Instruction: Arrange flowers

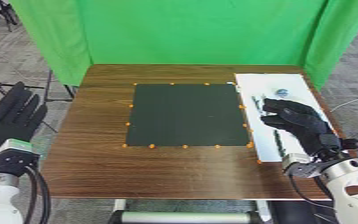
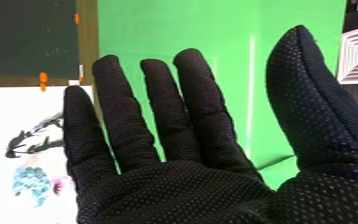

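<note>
R hand [image 1: 293, 119]: wide open, over white sheet [image 1: 254, 82];
L hand [image 1: 5, 131]: wide too, beside tbl [image 1: 82, 172];
blue flower [image 1: 282, 93]: on sheet, nr R hand

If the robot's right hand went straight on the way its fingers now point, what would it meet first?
Probably the green curtain, which lies beyond the right hand's fingertips. It may pass over the dark mat first; its height above that is hard to judge.
</note>
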Robot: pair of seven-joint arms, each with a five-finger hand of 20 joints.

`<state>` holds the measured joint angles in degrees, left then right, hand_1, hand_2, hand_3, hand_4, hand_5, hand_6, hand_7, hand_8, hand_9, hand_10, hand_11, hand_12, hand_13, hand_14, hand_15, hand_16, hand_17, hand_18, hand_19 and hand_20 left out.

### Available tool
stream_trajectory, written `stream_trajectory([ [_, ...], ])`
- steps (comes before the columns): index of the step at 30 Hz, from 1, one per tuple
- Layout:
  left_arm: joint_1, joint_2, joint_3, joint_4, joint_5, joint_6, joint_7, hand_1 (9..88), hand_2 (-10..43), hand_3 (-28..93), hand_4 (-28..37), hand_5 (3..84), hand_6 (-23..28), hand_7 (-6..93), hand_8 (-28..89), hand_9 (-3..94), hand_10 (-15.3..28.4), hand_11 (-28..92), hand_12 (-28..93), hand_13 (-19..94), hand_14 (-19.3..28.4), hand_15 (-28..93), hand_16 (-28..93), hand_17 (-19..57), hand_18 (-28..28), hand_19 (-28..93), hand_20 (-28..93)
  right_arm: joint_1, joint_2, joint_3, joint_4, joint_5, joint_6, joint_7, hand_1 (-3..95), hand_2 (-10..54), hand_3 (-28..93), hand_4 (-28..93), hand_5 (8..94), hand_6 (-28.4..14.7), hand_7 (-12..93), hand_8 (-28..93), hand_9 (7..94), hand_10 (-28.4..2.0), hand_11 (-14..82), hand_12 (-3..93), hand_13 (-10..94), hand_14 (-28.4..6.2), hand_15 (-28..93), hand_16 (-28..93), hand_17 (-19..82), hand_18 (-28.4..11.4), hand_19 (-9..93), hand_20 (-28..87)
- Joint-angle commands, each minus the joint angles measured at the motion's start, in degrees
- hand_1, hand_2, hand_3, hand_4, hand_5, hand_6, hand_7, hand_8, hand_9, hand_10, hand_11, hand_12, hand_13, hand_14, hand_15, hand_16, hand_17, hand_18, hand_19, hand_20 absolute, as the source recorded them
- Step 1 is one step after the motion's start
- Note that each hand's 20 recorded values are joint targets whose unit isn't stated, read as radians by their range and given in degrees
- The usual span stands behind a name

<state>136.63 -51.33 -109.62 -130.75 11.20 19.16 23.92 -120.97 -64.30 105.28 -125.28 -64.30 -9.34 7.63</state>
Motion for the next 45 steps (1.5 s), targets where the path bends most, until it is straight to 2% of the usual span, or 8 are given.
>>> stream_trajectory([
  [1,1.3,-1.38,-0.56,-1.07,0.58,-0.01,0.01,24.0,15.2,68,-28.3,36.2,6.8,11.3,-10,23.7,12.2,20,-1,13,9.0,25,-13,-4.1,7.0,25,6,0.2,0.0,-0.3,0.1,1.8,-0.9,0.3,23.7,-2.7,80,-26,47.6,-3.4,21,-16,45.6,-11.4,12.2,10.1,39,-14.0,26,10,16,-14.3,34,17],
  [8,1.5,-1.83,-0.62,-1.30,1.06,0.07,-0.39,24.2,15.3,68,-28.3,36.5,6.9,11.4,-10,24.2,12.3,20,0,13,9.1,26,-13,-3.9,6.9,25,7,1.2,2.4,-1.8,-0.1,-3.5,4.6,-0.1,23.8,-3.6,80,-26,48.4,-4.0,21,-16,46.4,-11.9,13.1,10.4,43,-14.0,36,13,17,-16.2,46,22],
  [12,1.7,-1.15,-0.09,-1.34,-1.20,0.51,1.07,24.7,15.4,68,-28.3,36.8,7.1,12.0,-10,25.9,12.6,21,1,15,10.3,28,-12,-3.9,7.1,25,7,0.7,6.3,-5.5,-0.7,-24.6,21.2,-0.7,23.1,-8.4,78,-26,53.6,-5.4,20,-15,56.4,-15.1,17.5,14.4,51,-13.6,50,17,19,-19.9,59,28],
  [18,2.1,-1.27,-0.71,-1.39,-0.08,1.01,1.00,28.6,15.9,75,-26.4,36.8,6.8,13.6,-10,27.0,12.8,21,2,17,10.5,29,-13,-3.7,7.4,26,7,2.0,10.5,-6.7,-2.0,-45.9,21.2,10.9,19.7,-9.5,73,-27,63.2,-3.3,31,-14,66.3,-14.7,36.0,27.7,56,-14.6,67,29,24,-22.8,71,37],
  [21,2.1,-1.77,-1.24,-0.75,2.18,-1.62,-0.28,31.6,17.0,77,-23.0,38.8,5.5,15.1,-11,28.7,12.6,22,2,18,10.5,30,-13,-3.0,7.5,27,7,2.3,13.5,-9.2,-1.5,-51.8,23.0,15.1,19.4,-9.5,72,-28,64.3,-2.6,42,-14,68.0,-14.7,44.6,32.8,58,-15.8,72,32,27,-23.5,75,39],
  [31,0.8,-2.02,-1.57,-1.07,6.40,1.39,-4.29,48.0,21.3,84,-11.0,46.7,4.5,21.9,-13,35.7,12.6,26,4,24,10.5,34,-15,-0.7,7.1,26,6,3.9,14.0,-9.6,-2.5,-65.1,2.4,24.8,21.9,-9.5,70,-27,69.4,-1.9,45,-14,73.0,-14.5,45.4,34.9,64,-14.2,72,35,34,-22.8,80,40],
  [35,0.8,-1.51,-0.84,-0.61,1.63,-1.07,-1.77,39.7,20.1,78,-16.8,46.4,5.5,23.6,-14,36.8,12.8,28,5,25,11.3,38,-15,-1.4,7.4,30,7,6.0,13.8,-9.8,-1.0,-63.3,-6.2,26.9,20.4,-9.5,67,-27,69.2,-2.4,42,-13,72.1,-14.7,43.7,35.2,64,-14.6,71,36,33,-23.1,80,39],
  [45,1.1,-1.41,-0.86,-0.65,3.90,-0.01,-2.19,31.2,18.9,72,-26.8,47.9,8.8,36.2,-14,40.1,15.6,41,14,27,15.0,57,-9,-1.5,13.6,48,15,9.7,13.2,-13.3,1.9,-64.4,-16.1,31.0,23.3,-9.5,57,-28,69.0,-3.0,38,-12,71.4,-15.2,42.4,34.9,62,-15.1,71,36,32,-23.6,80,38],
])
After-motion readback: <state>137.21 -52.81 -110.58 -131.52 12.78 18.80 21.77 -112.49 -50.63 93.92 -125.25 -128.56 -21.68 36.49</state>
